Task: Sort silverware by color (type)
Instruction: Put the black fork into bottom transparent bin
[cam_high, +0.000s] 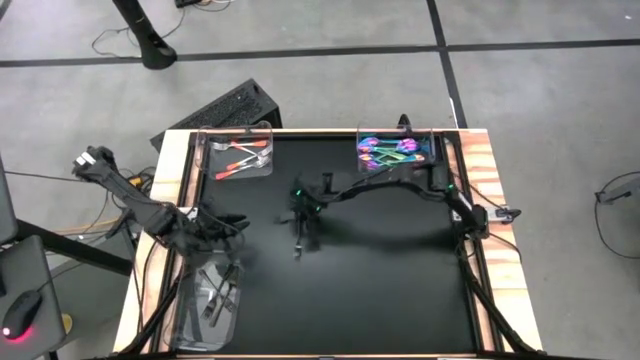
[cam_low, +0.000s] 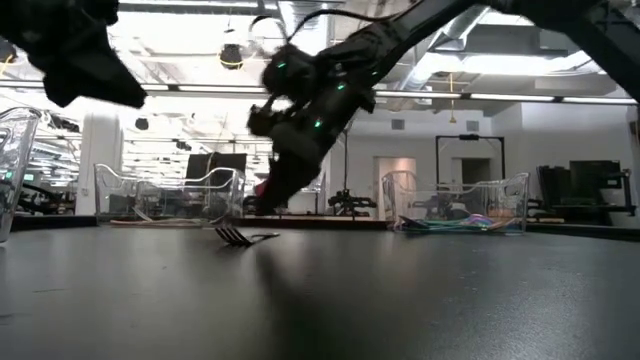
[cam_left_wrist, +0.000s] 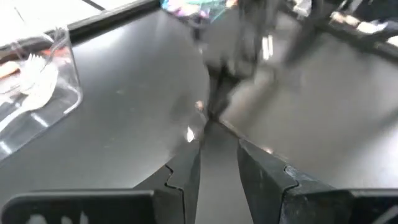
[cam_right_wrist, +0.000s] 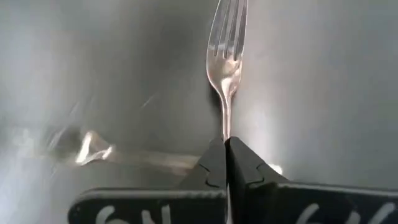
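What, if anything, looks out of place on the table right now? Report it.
One fork lies loose on the black table, outside the trays. The right gripper is shut on its handle. A second piece of silverware lies under the gripper.

R gripper (cam_right_wrist: 226, 146) low mid-table, fingers pinched tight (L gripper (cam_left_wrist: 217, 165) waits, table's left).

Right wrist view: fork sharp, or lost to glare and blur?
Right wrist view: fork sharp, tines distinct, handle pinched in the shut right gripper; a second, blurred metal utensil on the table beside it. Left wrist view: far end soft and blurred. Low view: arms backlit against ceiling lights.
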